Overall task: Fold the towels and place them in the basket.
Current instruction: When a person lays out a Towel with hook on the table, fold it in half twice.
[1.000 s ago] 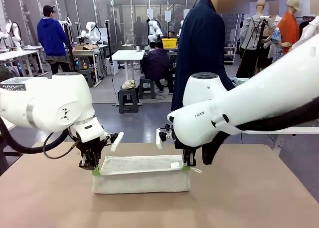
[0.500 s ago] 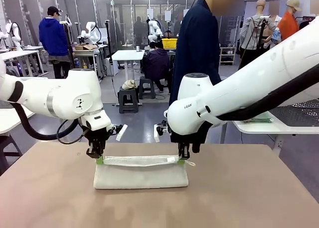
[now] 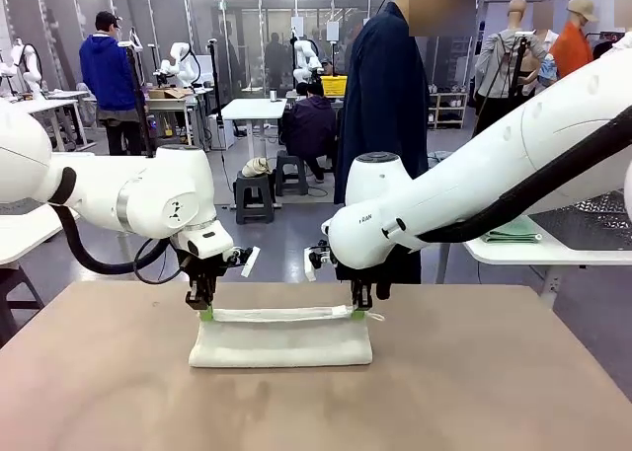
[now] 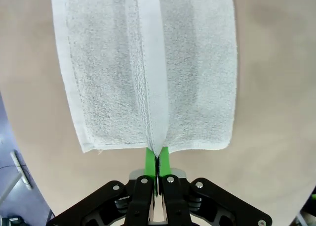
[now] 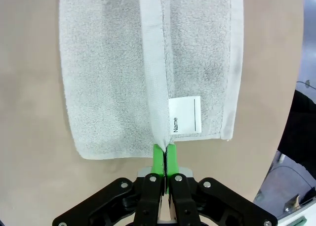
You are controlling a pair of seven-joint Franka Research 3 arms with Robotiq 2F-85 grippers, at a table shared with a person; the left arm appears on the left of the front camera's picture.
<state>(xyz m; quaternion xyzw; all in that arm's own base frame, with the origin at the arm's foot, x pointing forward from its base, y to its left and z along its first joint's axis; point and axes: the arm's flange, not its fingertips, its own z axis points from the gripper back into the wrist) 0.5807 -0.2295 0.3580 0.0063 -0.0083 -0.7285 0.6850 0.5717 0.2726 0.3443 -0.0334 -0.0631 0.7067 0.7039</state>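
The cream towel (image 3: 281,344) has its lifted edge carried farther across; left gripper (image 3: 204,313) and right gripper (image 3: 360,311) pinch the corners mid-fold, with an even lay-down likely next.

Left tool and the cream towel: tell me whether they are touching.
Touching. The left wrist view shows the left tool shut on the cream towel's lifted edge, cloth pinched between its green pads with no gap.
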